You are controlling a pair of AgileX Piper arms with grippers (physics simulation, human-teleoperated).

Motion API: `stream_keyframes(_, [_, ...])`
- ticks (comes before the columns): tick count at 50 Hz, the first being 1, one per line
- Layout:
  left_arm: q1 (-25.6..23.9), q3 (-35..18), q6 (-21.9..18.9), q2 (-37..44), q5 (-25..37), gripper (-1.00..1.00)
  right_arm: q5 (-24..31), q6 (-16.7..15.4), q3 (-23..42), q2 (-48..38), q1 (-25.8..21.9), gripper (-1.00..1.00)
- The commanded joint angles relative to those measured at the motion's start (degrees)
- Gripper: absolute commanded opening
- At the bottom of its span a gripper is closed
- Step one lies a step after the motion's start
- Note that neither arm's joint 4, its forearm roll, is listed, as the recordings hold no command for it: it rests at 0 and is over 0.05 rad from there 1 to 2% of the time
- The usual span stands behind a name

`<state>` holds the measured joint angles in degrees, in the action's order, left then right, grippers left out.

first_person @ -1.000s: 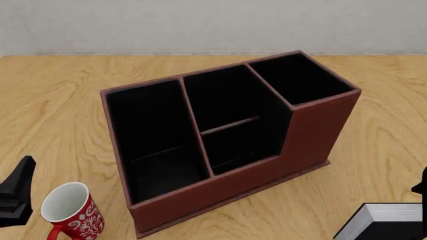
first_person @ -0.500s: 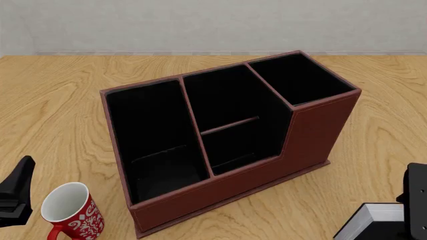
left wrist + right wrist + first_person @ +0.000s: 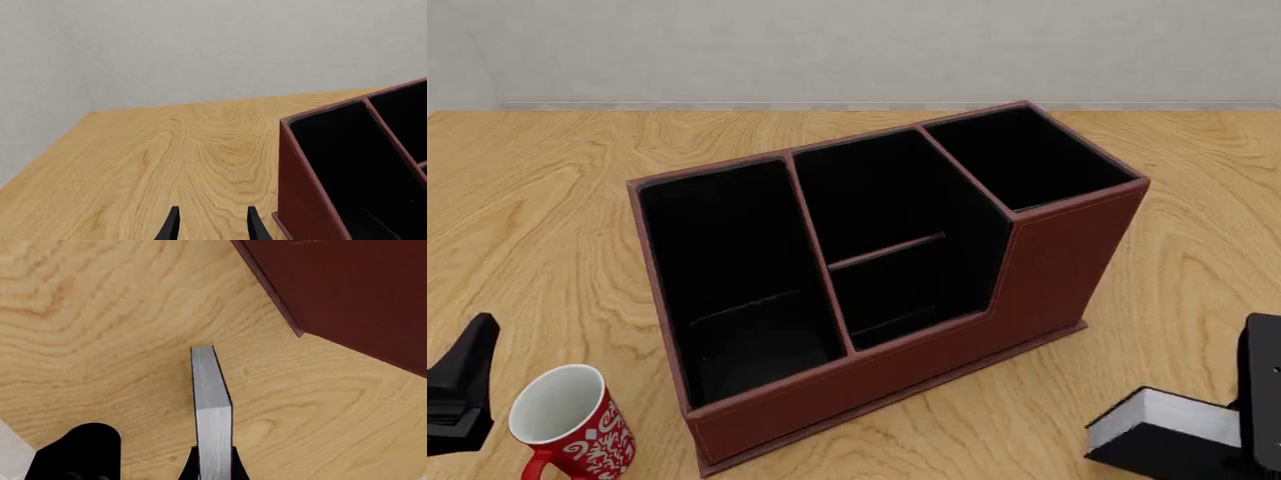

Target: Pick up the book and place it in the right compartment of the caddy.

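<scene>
Book (image 3: 212, 410) clamped in right jaws, seemingly lifted off wood-grain table (image 3: 547, 190); left jaws apart; plain grey wall (image 3: 200, 50) behind.

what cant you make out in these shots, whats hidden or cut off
- Black hardcover book: front view's bottom edge and the right gripper cut it off.
- Reddish-brown caddy's narrow right compartment: floor lost in black lining.
- Red patterned mug: handle cropped in front view.
- Left gripper: only fingertips show.
</scene>
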<state>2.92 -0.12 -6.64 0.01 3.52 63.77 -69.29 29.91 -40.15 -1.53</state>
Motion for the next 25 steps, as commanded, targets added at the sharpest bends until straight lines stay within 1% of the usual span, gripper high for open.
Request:
stream_keyframes(1, [-0.15,0.06,0.18,0.00,-0.06,1.00,3.08,4.51,3.63,1.03,-1.68,-1.00])
stream_keyframes(2, [-0.12,0.06,0.19,0.00,-0.06,1.00,3.39,4.65,3.83,1.23,-1.75,-1.00])
stream_keyframes(3, [-0.18,0.06,0.23,0.00,-0.01,1.00,3.71,5.77,4.36,0.99,-2.39,-1.00])
stream_keyframes(5, [-0.30,0.07,0.20,0.00,-0.02,1.00,4.46,6.72,4.94,1.14,-2.82,-1.00])
stream_keyframes(7, [-0.32,0.06,0.20,0.00,-0.05,1.00,5.11,8.70,6.07,0.66,-4.33,-1.00])
stream_keyframes(11, [-0.28,0.03,0.25,0.00,-0.18,1.00,5.48,9.55,7.01,0.51,-4.60,-1.00])
stream_keyframes(13, [-0.40,0.02,0.27,0.00,-0.11,1.00,5.92,11.25,7.42,0.20,-6.02,-1.00])
stream_keyframes(17, [-0.41,0.02,0.39,0.00,-0.16,1.00,6.07,10.83,7.29,0.67,-5.24,-1.00])
stream_keyframes(20, [-0.66,-0.03,0.37,0.00,-0.10,1.00,6.11,12.42,7.70,0.21,-6.69,-1.00])
stream_keyframes(25, [-0.61,-0.22,0.33,0.01,-0.16,1.00,6.09,13.30,8.86,-0.14,-6.68,-1.00])
